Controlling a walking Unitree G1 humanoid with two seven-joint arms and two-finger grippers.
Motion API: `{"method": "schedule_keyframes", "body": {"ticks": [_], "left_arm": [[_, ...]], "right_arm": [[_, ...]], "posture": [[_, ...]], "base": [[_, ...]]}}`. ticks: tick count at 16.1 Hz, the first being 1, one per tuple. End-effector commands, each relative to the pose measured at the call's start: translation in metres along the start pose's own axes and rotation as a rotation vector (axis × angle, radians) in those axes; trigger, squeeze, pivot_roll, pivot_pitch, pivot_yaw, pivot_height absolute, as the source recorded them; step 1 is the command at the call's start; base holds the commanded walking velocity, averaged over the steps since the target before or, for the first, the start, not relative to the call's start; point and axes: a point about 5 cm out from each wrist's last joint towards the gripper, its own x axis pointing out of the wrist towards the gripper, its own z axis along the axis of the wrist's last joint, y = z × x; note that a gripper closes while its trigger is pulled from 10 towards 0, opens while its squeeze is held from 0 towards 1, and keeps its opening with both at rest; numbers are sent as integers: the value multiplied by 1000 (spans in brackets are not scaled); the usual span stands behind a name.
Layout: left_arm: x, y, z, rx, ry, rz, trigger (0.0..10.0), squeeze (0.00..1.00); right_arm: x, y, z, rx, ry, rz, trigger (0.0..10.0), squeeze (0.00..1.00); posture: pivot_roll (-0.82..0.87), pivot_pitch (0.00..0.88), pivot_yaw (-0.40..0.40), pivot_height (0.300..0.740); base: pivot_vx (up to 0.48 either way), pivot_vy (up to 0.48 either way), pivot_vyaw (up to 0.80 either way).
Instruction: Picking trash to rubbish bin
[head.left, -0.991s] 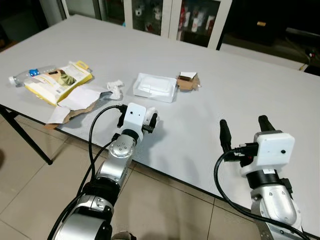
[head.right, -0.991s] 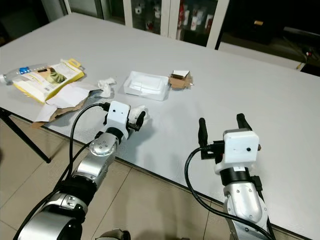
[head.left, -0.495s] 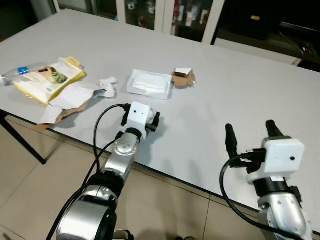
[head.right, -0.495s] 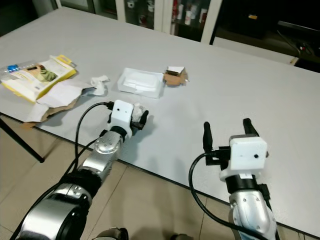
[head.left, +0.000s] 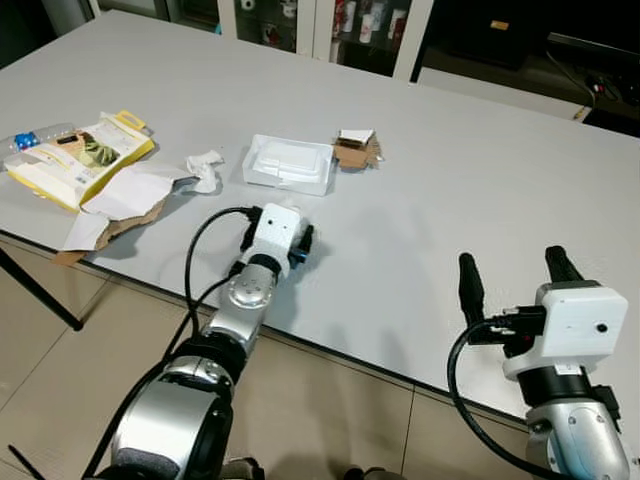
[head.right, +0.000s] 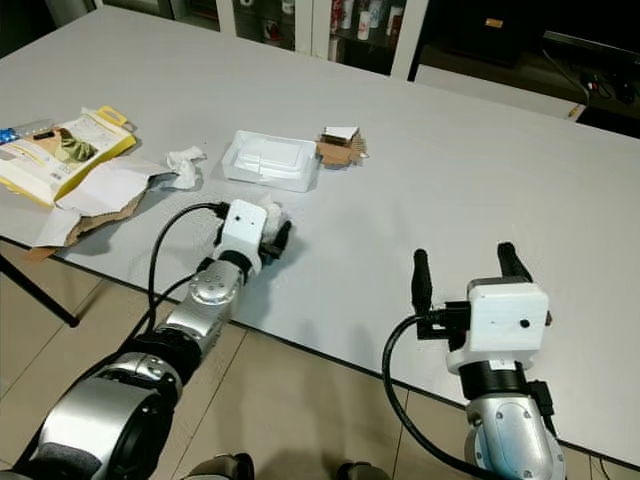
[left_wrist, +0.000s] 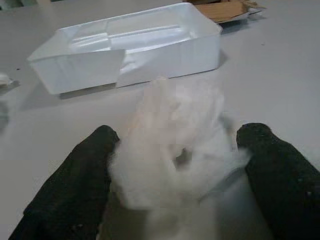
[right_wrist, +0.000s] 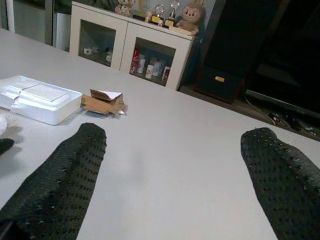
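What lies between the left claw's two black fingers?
In the left wrist view, a crumpled white tissue wad sits between the left claw fingers, touching both, in front of the white foam tray.

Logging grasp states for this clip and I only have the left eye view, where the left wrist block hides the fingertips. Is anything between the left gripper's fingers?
Observer: Yes. In the wrist view a crumpled white tissue sits between the left gripper fingers.
Operator: What lies beyond it?
Observer: The white foam tray, apart from the tissue.
Operator: And the right gripper?
Observer: The right gripper is open over bare table, holding nothing.
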Motion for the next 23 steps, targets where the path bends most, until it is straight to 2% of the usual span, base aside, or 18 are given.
{"method": "schedule_keyframes", "body": {"ticks": [1, 14, 23], "left_arm": [[-1, 0, -6, -2, 27, 11, 0, 0], [-3, -1, -11, -2, 31, 8, 0, 0], [-1, -2, -1, -27, -22, 0, 0, 0]], "right_arm": [[-3, -3, 2, -17, 7, -18, 10000, 0], [-2, -4, 1, -22, 17, -13, 10000, 0], [7, -1, 0, -12, 5, 0, 10000, 0]], "posture": [[-107, 165, -67, 740], [-102, 156, -69, 740], [-62, 141, -66, 740]], "base": [[0, 0, 0], [0, 0, 0], [0, 0, 0]]}}
